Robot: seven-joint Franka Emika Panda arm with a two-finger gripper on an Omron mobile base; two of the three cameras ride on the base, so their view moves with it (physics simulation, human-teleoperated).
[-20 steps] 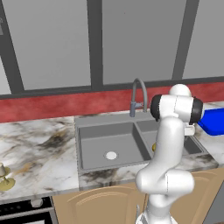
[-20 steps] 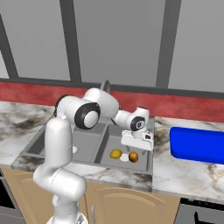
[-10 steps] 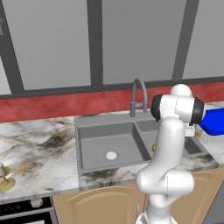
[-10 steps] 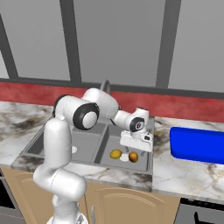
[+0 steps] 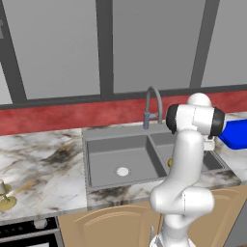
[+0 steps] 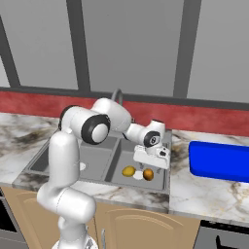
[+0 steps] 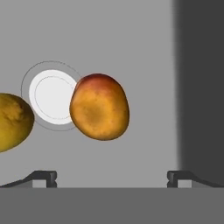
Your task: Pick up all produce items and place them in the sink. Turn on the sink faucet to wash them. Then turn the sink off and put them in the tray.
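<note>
Both fruits, orange [image 7: 99,106] and yellow [image 7: 13,121], lie unmoved in sink [image 6: 160,181] basin by drain [image 7: 51,94]. End effector [image 7: 112,177] hovers above, fingers apart, empty. Regrasp pending.

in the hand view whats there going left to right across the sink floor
yellow fruit → pale drain → orange fruit → dark sink wall
</note>
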